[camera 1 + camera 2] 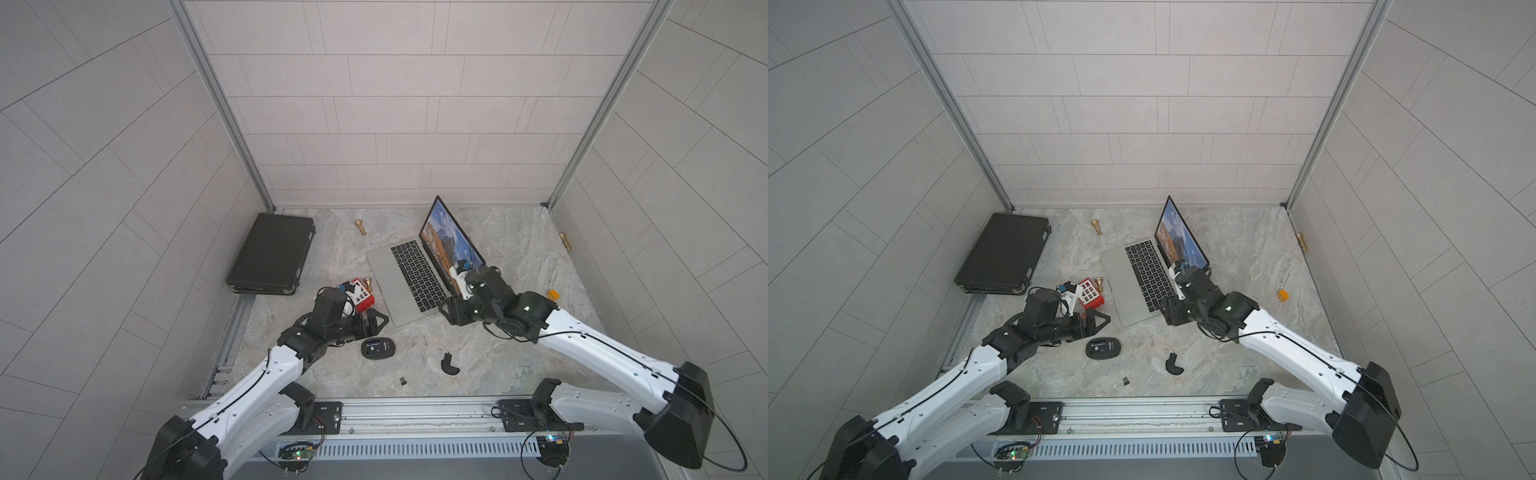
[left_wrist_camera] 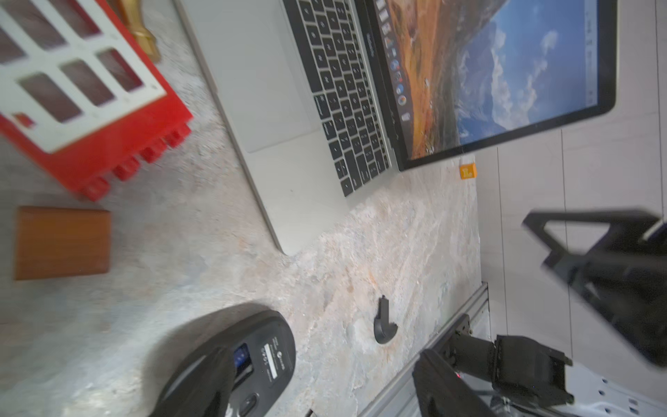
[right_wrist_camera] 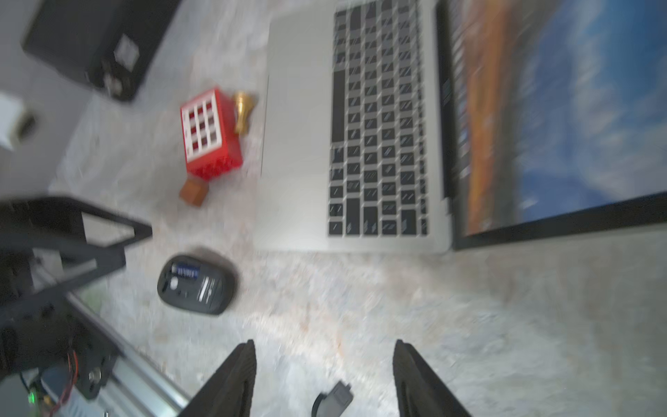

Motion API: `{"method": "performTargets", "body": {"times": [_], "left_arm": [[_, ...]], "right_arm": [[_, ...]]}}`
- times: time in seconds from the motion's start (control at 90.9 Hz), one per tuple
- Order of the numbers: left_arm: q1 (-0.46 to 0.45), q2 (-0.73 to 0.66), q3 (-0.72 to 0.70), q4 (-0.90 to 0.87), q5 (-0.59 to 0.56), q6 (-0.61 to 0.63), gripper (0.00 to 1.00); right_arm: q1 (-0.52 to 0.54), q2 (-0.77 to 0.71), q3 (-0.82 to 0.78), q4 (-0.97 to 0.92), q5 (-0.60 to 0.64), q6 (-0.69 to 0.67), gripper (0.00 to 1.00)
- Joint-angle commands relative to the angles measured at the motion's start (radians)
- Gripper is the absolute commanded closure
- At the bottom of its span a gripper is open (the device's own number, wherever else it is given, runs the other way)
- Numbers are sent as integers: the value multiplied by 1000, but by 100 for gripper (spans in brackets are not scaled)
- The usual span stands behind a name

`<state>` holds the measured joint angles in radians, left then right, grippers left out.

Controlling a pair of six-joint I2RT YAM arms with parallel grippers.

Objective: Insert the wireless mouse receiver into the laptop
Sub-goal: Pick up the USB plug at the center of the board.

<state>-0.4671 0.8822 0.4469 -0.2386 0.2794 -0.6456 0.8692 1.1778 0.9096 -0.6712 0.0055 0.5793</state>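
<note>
The wireless mouse receiver (image 1: 402, 380) (image 1: 1125, 381), a tiny black nub, lies alone on the marble near the front rail, apart from both grippers. The laptop (image 1: 390, 286) (image 2: 274, 108) (image 3: 299, 144) stands open at mid-table with its screen lit. My left gripper (image 1: 372, 322) (image 2: 321, 357) is open and holds nothing; it hovers just above the upturned black mouse (image 1: 377, 347) (image 2: 260, 357). My right gripper (image 1: 451, 311) (image 3: 323, 343) is open and empty at the laptop's near right corner. In the right wrist view the curved black mouse cover (image 1: 449, 365) (image 3: 334, 399) shows on the table below its fingers.
A flat black case (image 1: 270, 253) lies at the back left. A red block with a white grid (image 1: 362, 295), a brown wooden block (image 2: 61, 242) and a brass piece (image 1: 368, 283) sit left of the laptop. An orange cube (image 1: 552, 295) is at the right.
</note>
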Motion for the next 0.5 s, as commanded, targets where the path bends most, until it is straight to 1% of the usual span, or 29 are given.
{"method": "performTargets", "body": {"times": [0.0,0.099,0.22,0.275,0.33,0.352,0.484], "left_arm": [[9,-24,33,-103,-38,52,20],[9,-49,34,-154,-66,52,21],[9,-87,15,-163,-87,37,20],[10,-98,8,-167,-100,35,20],[10,-100,7,-179,-116,38,20],[10,-122,7,-182,-121,38,19],[10,-142,3,-184,-121,37,19]], "right_arm": [[162,96,39,-128,59,178,40],[278,216,85,-112,37,236,42],[366,343,131,-92,19,300,41],[390,388,145,-73,6,320,40],[406,422,159,-55,-6,327,43],[412,436,166,-51,-7,330,44],[430,511,198,-44,-29,333,48]]}}
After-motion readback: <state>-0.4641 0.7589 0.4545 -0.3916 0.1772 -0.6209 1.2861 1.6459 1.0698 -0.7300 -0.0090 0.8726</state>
